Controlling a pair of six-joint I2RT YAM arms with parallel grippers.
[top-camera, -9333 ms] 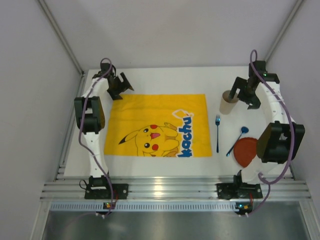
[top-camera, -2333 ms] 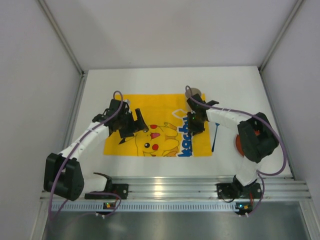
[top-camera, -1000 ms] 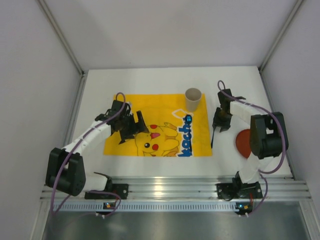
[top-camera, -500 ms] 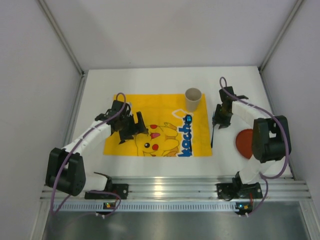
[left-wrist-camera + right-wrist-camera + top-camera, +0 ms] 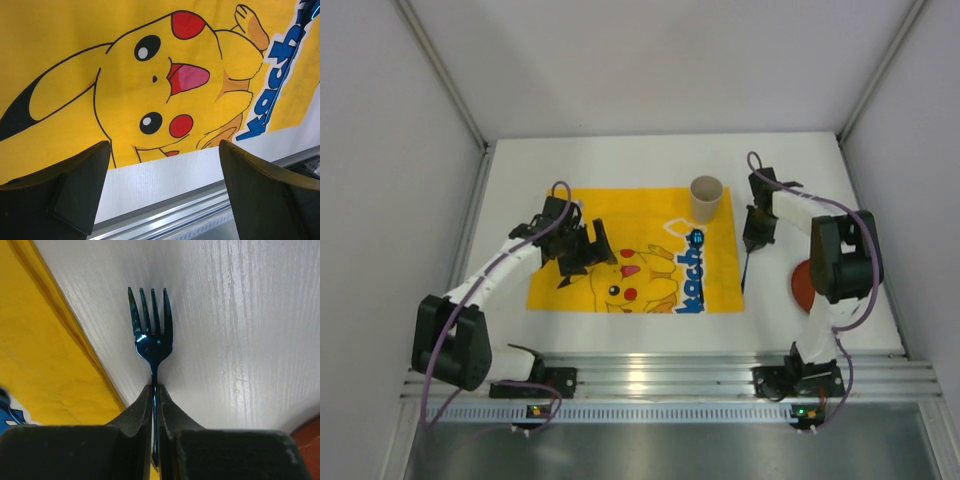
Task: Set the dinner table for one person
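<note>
The white tabletop spreads under both arms, a yellow Pikachu cloth lying flat at its middle. The right pincer is clamped on the handle of a blue fork, whose tines sit over bare tabletop just beside the cloth's right edge. The left pincer hangs over the cloth, jaws wide apart, holding nothing. A paper cup stands upright on the cloth's far right corner, and a red plate lies partly behind the right arm

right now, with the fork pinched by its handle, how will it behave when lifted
The fork looks like rigid metal, so it probably won't flop. Its glossy, thin handle may slip or pivot in the right gripper. Small and slim, so likely light.
</note>
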